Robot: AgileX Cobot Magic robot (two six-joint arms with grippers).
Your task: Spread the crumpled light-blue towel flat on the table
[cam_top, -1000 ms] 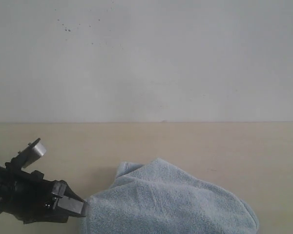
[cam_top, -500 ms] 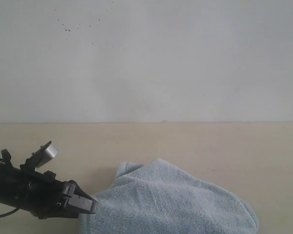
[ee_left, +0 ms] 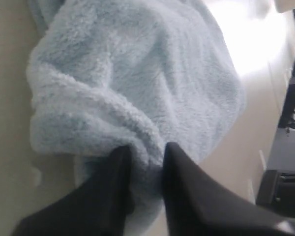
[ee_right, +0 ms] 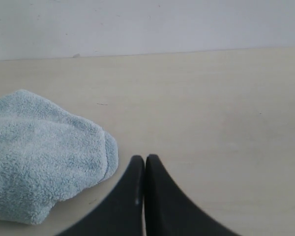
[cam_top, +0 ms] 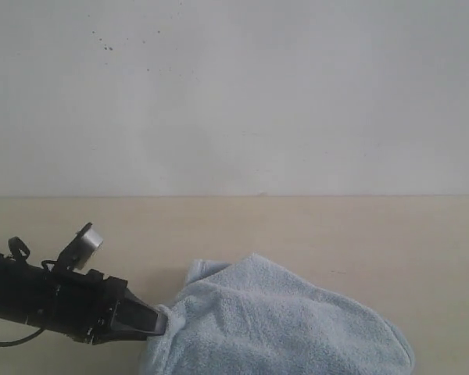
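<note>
Left fingers [ee_left: 124, 160] are clamped on a fold at the towel [ee_left: 137, 73] edge, I'm guessing to drag it open across the worktop [cam_top: 336, 226]; right fingers [ee_right: 137, 179] sit clenched on nothing.

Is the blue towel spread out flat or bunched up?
Bunched up: the towel lies doubled over in thick rolls, with the left tool pinching one fold.
</note>
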